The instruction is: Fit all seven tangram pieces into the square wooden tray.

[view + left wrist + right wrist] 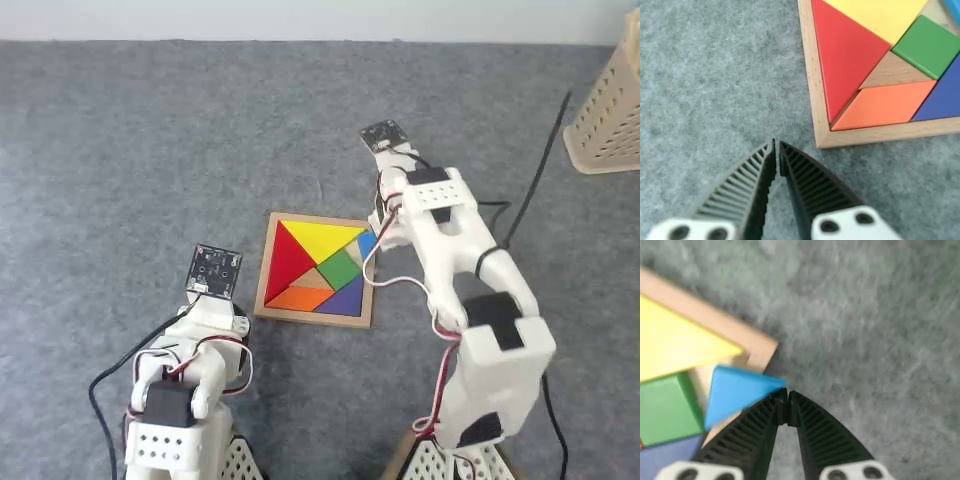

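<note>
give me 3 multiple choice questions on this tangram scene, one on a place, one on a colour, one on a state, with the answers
1. Where does the light blue triangle lie?
A. at the wooden tray's rim, by the right gripper's tips
B. outside the tray, far off
C. in the tray's middle

2. What colour is the square piece?
A. red
B. green
C. yellow

3. How is the left gripper?
A. wide open
B. shut on a piece
C. shut, holding nothing

Answers:
1 A, its corner meets the gripper's tips at the tray's rim.
2 B, the left wrist view shows the square as green.
3 C, its fingers meet over bare carpet beside the tray's corner.
</note>
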### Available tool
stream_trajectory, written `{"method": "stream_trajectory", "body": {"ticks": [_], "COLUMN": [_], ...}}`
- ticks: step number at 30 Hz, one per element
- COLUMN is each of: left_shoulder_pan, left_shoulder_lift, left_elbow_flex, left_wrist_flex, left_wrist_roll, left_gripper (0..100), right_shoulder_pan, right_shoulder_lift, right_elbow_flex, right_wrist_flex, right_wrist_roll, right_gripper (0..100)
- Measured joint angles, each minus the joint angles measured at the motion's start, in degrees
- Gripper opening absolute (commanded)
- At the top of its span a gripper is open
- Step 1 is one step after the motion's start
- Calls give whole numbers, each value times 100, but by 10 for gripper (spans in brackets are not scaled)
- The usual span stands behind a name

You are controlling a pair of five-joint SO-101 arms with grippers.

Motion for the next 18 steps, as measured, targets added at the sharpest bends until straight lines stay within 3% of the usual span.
{"method": "stream_trajectory", "body": {"ticks": [18], "left_shoulder_pan": [-9], "left_shoulder_lift": [0], "left_elbow_flex": [0], "left_wrist_flex": [0], "left_wrist_roll": [0], "left_gripper": [12], "right_shoulder_pan": [-580], "right_shoulder_lift": [448], "right_elbow_flex": [-668], "right_wrist_flex": [246], "right_wrist_roll": [-97], "right_gripper": [6]}}
